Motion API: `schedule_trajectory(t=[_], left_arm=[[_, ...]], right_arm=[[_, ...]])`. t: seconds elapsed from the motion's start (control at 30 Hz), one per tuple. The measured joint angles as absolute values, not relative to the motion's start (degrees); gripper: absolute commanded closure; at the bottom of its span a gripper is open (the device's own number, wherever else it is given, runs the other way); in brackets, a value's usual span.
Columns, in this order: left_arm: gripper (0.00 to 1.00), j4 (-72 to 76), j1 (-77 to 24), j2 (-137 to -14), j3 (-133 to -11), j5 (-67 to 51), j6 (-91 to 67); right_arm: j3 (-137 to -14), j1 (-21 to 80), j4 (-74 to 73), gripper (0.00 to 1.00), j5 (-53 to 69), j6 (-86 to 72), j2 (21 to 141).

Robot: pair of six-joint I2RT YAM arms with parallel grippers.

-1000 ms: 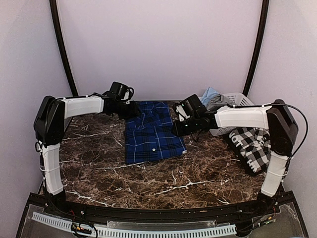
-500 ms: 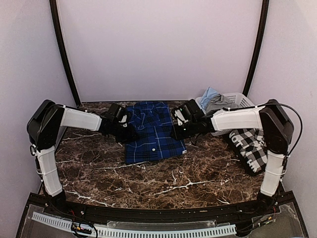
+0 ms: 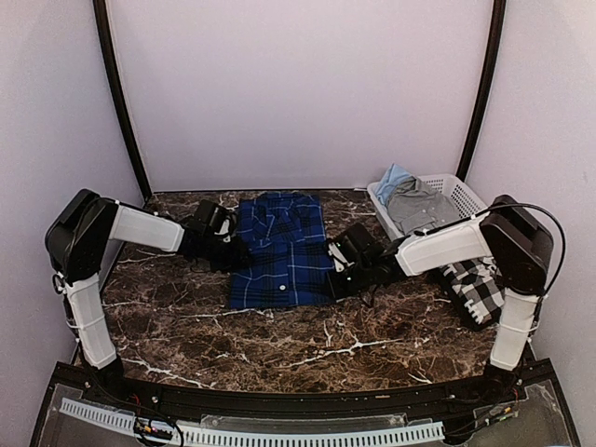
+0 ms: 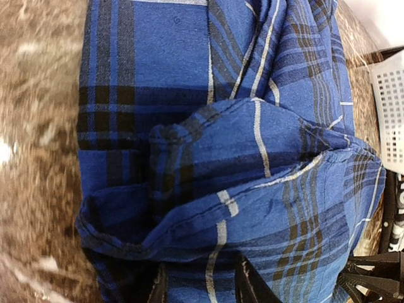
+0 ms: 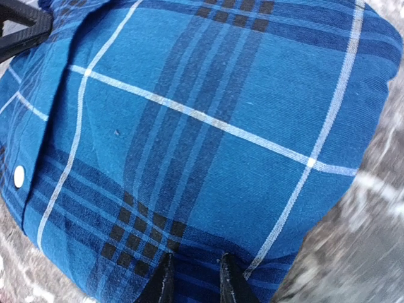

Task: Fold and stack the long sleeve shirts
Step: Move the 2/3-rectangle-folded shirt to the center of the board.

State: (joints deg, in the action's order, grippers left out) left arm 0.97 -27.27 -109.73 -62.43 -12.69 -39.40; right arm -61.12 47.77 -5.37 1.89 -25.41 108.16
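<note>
Dark marbled surface seen from overhead: the blue plaid shirt lies folded in the middle, with the left pincer at its left edge and the right pincer at its right edge. The checked shirt lies far right, near a white basket (other clothes inside). Left wrist camera: the fingers are parted at a bunched fold of blue plaid. Right wrist camera: the right pincer is slightly open at the shirt's hem, a white button at left.

Central: plaid shirt; right: basket behind check shirt.
</note>
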Motion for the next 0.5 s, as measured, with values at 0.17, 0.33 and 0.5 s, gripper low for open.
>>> schedule_trajectory(t=[0.17, 0.33, 0.5], left_arm=[[0.65, 1.52, -28.97, -105.12, -56.58, -12.8, -40.14], [0.64, -1.89, -33.45, -98.87, -50.85, -12.27, -42.28], [0.62, -7.18, -36.21, -91.5, -47.66, -11.03, -44.45]], right_arm=[[-55.31, 51.81, -2.85, 0.77, 2.46, -28.97, 104.29], [-48.58, 55.48, -2.79, 0.77, 3.92, -32.6, 98.41], [-46.33, 56.27, -6.37, 0.71, 3.46, -34.17, 93.19]])
